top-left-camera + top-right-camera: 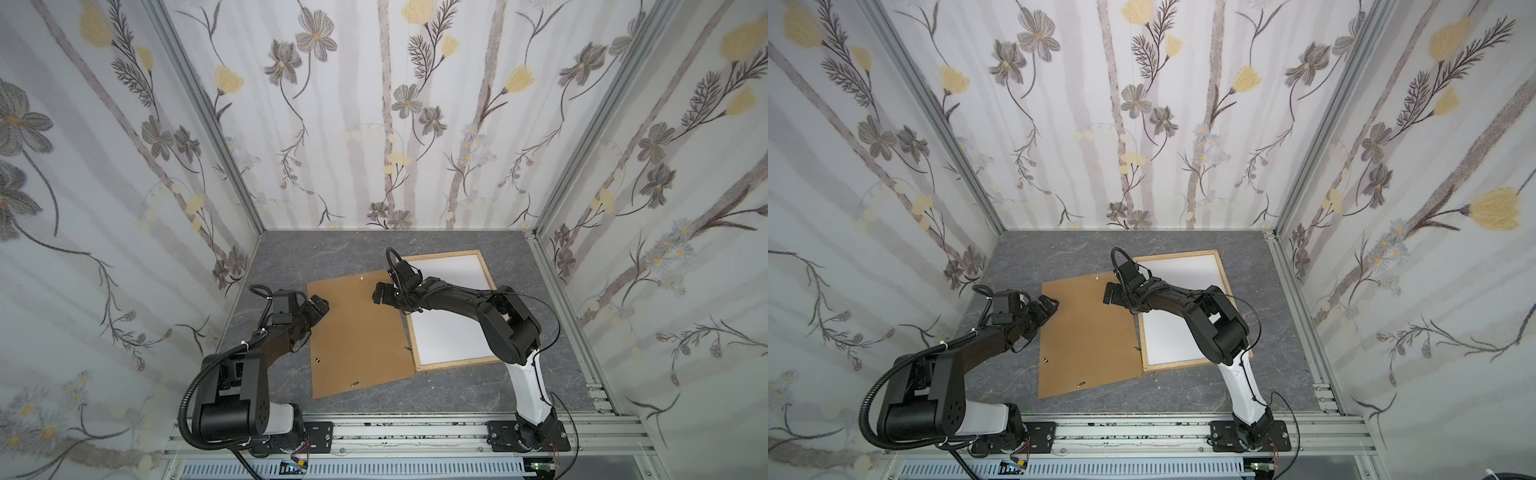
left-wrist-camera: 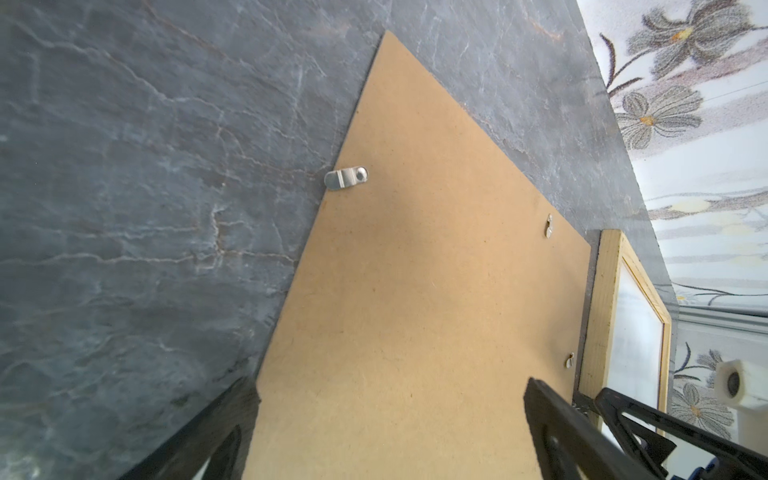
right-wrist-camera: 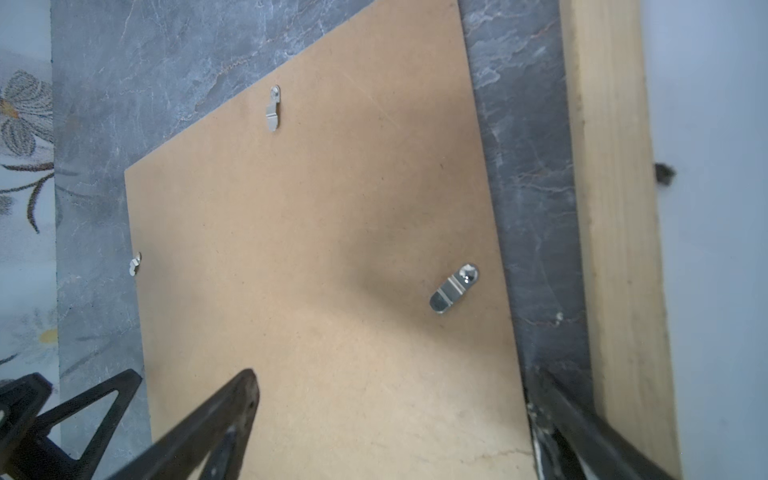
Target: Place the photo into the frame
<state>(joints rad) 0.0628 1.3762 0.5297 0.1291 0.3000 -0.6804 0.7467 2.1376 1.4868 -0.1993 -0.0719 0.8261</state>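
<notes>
The frame (image 1: 440, 254) (image 1: 1183, 365) is lying flat on the grey marbled surface (image 1: 332, 257), right of centre and toward the far side. Its long sides are running from near to far, and it is sitting slightly skewed, its far end leaning to the left. It is made of thin, pale natural-wood strips forming a large rectangle, and in the wrist views (image 2: 602, 311) (image 3: 611, 208) the wood is showing a plain, unpainted grain. From above, part of its middle is being hidden. Inside the strips a plain white sheet is lying flat and filling the opening. This is probably the photo (image 1: 453, 270) (image 1: 1183, 274) resting white side up, though no picture side is showing to confirm it.
</notes>
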